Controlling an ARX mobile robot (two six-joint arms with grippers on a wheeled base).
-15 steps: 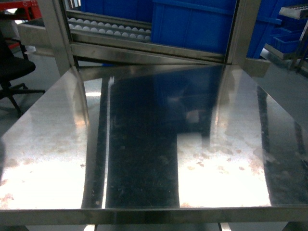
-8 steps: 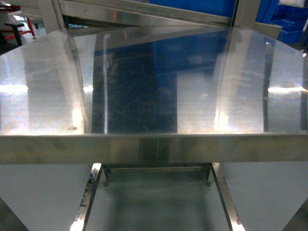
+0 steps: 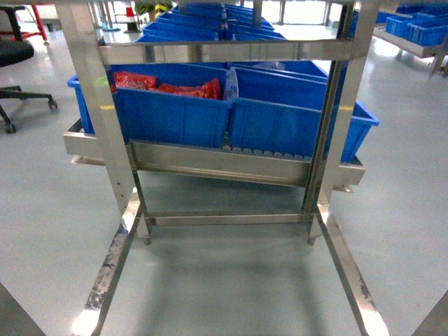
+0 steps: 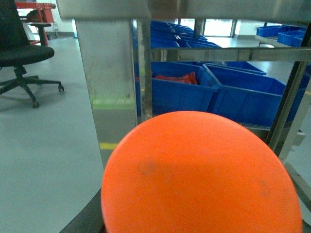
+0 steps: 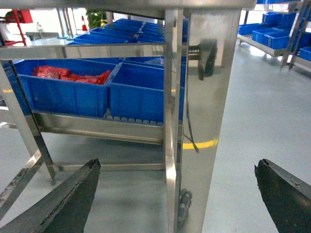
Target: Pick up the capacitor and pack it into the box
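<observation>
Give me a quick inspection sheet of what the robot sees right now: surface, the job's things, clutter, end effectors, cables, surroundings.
Surface: no tabletop in view; grey floor under a steel rack frame.
Job's things: nothing seen; no pink box or capacitor.
Clutter: blue bins on the rack's low shelf; the left one holds red packets. An orange disc fills the left wrist view; what it is cannot be told.
End effectors: right end effector open, its dark fingers wide apart; left one only partly in view.
Cables: nothing seen.
Surroundings: black office chair, more shelves of blue bins behind.
</observation>
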